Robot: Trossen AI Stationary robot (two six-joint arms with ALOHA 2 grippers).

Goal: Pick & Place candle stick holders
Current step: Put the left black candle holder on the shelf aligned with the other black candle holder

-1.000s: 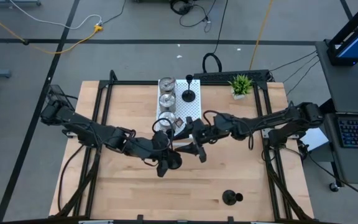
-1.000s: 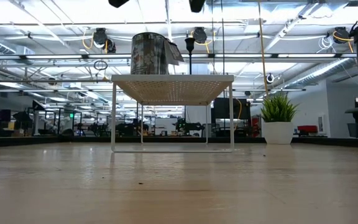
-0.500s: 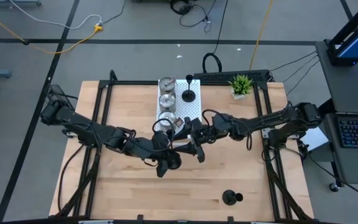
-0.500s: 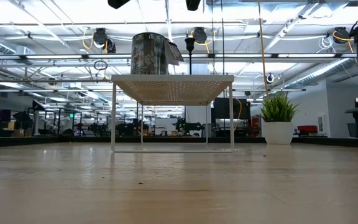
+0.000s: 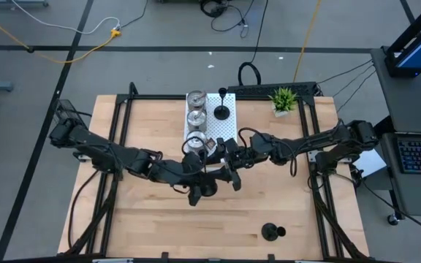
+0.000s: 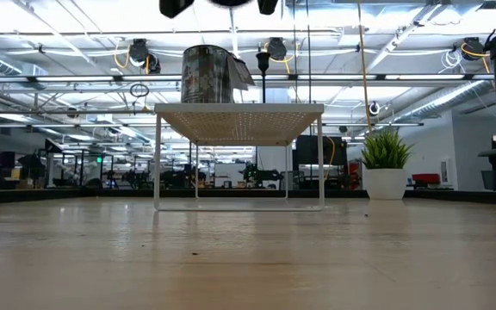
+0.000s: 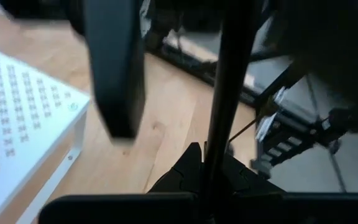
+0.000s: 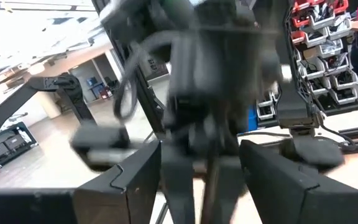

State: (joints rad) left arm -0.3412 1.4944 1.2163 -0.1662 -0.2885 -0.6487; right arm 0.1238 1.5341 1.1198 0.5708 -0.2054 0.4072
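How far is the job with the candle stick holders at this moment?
Done: three silver cups and one upright black holder stand on the white board. In hand: the left gripper and right gripper meet just beside the board; a thin black stem shows at the left gripper, probably another holder. Left: the lone black holder on the table's near edge.

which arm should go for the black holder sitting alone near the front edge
Probably the right. That black holder lies on the right half of the table, and the right gripper looks open and empty, while the left gripper is shut on a second holder by its stem.
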